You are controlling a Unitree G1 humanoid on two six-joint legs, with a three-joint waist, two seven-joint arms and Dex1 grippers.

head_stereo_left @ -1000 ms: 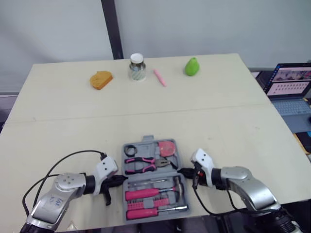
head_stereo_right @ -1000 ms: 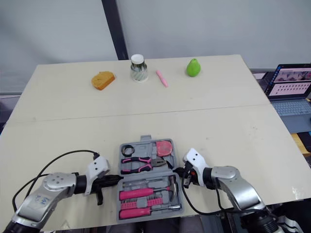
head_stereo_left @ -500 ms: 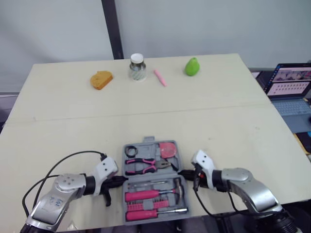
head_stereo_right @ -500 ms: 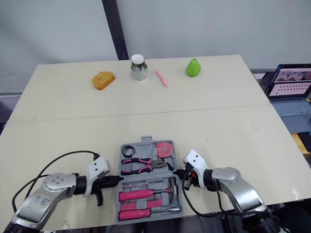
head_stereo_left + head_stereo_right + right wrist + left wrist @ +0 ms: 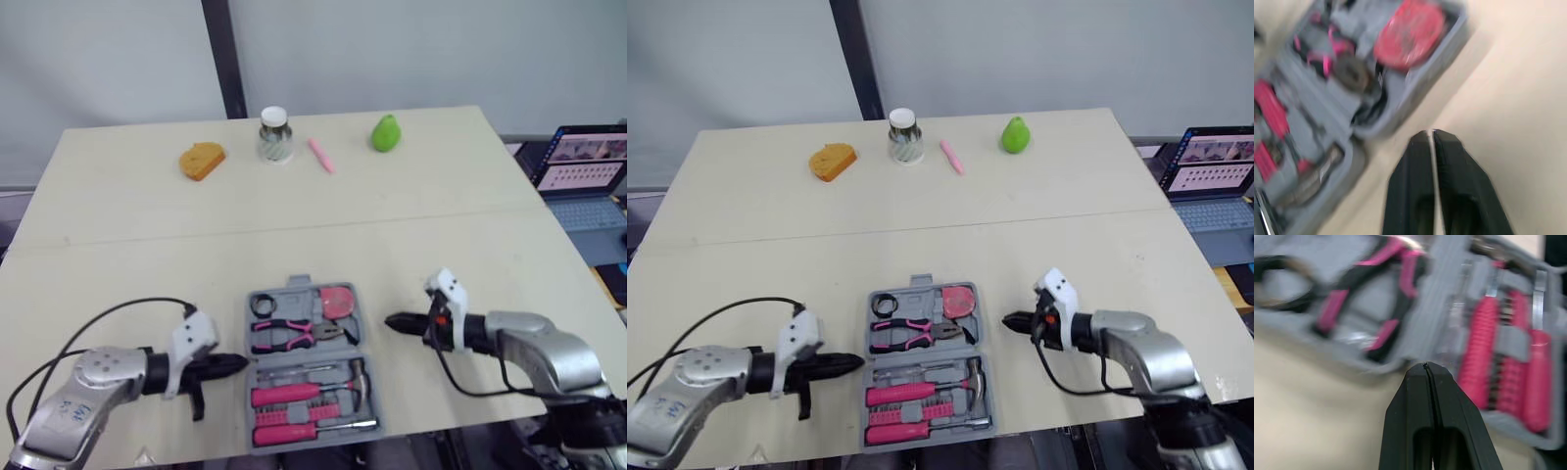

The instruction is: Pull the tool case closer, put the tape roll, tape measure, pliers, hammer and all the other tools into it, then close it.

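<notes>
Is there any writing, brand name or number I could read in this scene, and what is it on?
No text here is legible.
Laptop screen: pink and white page content, too small to read.
Left arm's grey casing: blue marks, too blurred to read.
Tool case and jar: no lettering visible.

The left gripper (image 5: 238,363) now sits just off the tool case (image 5: 297,285), slightly further left in the frame. The right gripper (image 5: 391,320) is now clear of it, toward the centre-right.

Lab-like room: laptop (image 5: 588,181), plain table (image 5: 441,225)
</notes>
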